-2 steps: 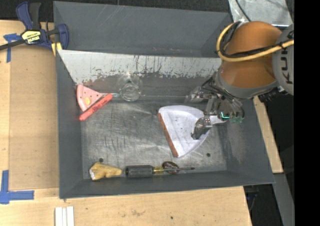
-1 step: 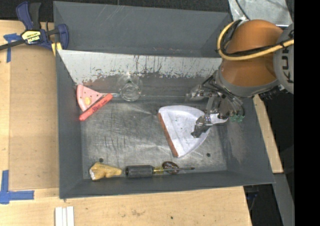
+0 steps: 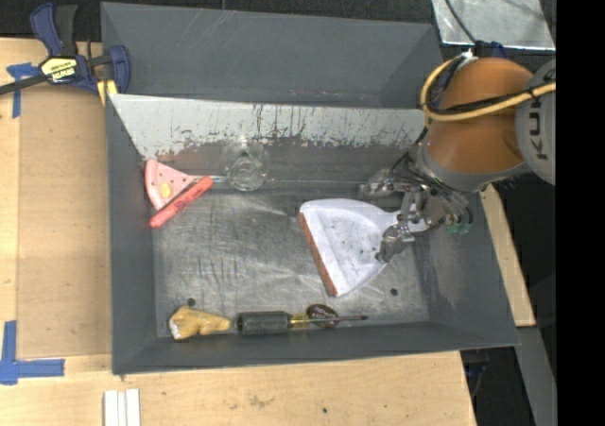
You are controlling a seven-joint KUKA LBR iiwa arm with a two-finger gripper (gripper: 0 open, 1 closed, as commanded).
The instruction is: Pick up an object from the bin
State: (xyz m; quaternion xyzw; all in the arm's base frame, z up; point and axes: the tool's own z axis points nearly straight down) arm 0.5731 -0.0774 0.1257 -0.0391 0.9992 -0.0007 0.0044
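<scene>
Your hand [image 3: 397, 237] sits low in the right half of the grey bin [image 3: 132, 273], at the right edge of a white fan-shaped scoop with a brown side [image 3: 342, 243]. You cannot tell whether it is open or closed. A pink wedge [image 3: 161, 180] lies far left, a clear glass [image 3: 246, 172] by the back wall, and a black-handled tool [image 3: 265, 322] along the front.

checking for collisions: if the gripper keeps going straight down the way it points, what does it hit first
Probably the right edge of the white wedge-shaped sheet under the gripper; depth is unclear.
</scene>
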